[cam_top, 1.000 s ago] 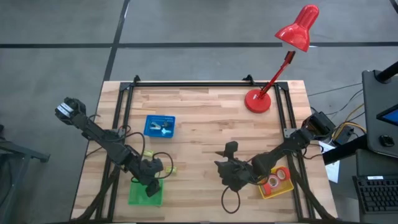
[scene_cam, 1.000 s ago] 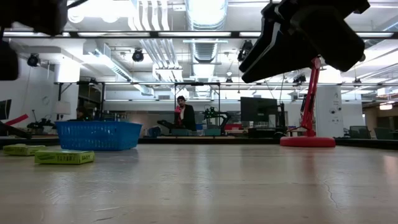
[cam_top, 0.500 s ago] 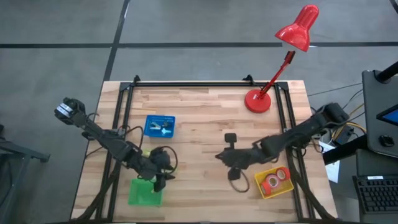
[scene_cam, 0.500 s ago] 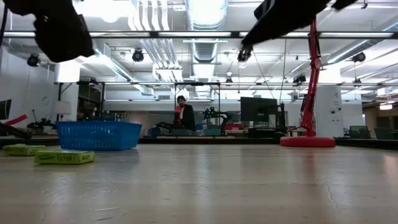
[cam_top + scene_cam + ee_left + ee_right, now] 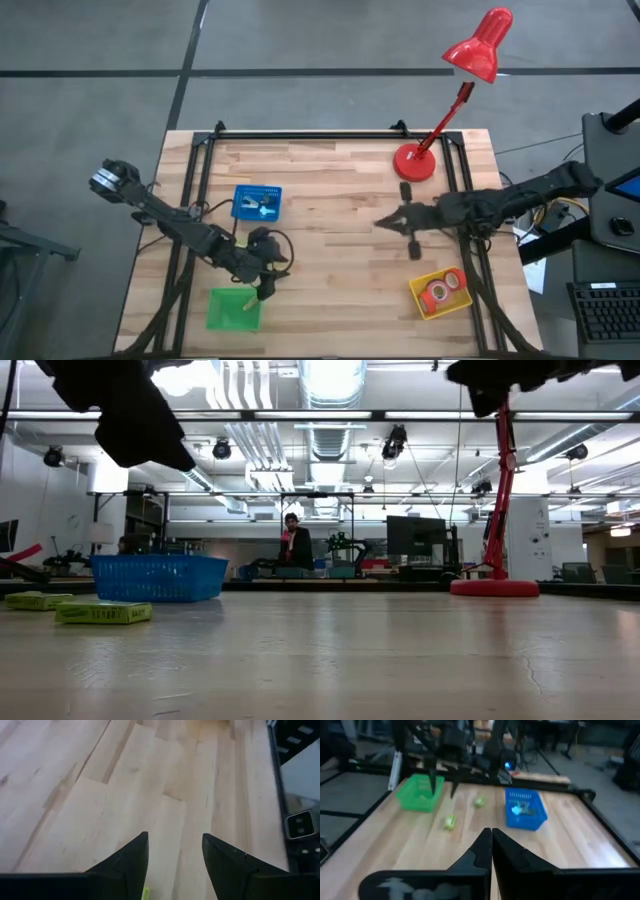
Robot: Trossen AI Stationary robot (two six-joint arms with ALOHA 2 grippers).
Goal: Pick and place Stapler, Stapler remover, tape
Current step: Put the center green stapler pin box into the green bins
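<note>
Three red tape rolls [image 5: 439,290] lie in the yellow tray [image 5: 419,299] near the table's front right corner, and small pale items whose kind cannot be told sit in the blue basket [image 5: 257,201] left of the table's middle. The green basket [image 5: 233,309] stands at the front left edge, with two small yellow-green objects [image 5: 450,822] loose on the wood between it and the blue basket. The left claw [image 5: 262,283] hangs just beside the green basket's inner corner, fingers [image 5: 131,860] spread with nothing between them. The right claw [image 5: 386,222] hovers over bare table [image 5: 330,180] right of centre, below the lamp's base [image 5: 414,163], shut on nothing. The risk, as I judge it, is that a shut claw lowered onto a loose piece would push it aside rather than take it. The left arm's slack cable could also catch the green basket's rim and drag it.
</note>
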